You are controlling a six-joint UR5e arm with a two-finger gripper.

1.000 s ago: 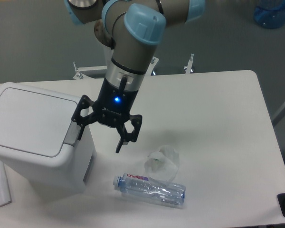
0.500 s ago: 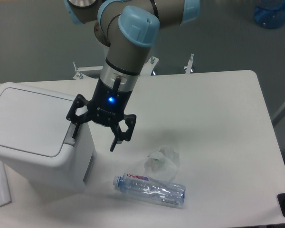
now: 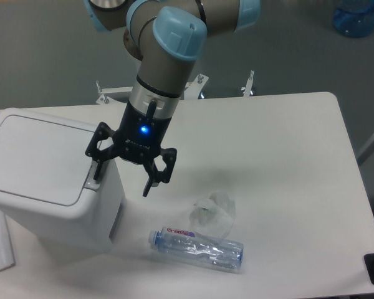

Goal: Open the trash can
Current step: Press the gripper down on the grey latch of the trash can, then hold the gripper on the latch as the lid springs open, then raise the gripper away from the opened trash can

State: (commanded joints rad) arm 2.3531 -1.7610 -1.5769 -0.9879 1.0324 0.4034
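since a second ago the gripper (image 3: 121, 177) has been carried left, toward the trash can (image 3: 50, 180).
its fingers are spread apart and nothing is held; one fingertip (image 3: 96, 174) is seen right at the grey tab (image 3: 92, 182) on the can's rim, contact unclear. the closed lid lies flat, stretching away left of the gripper.

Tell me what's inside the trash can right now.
Nothing inside shows: the trash can has its flat lid down, covering the interior. The open claw hangs at its right rim, one finger by the grey tab.
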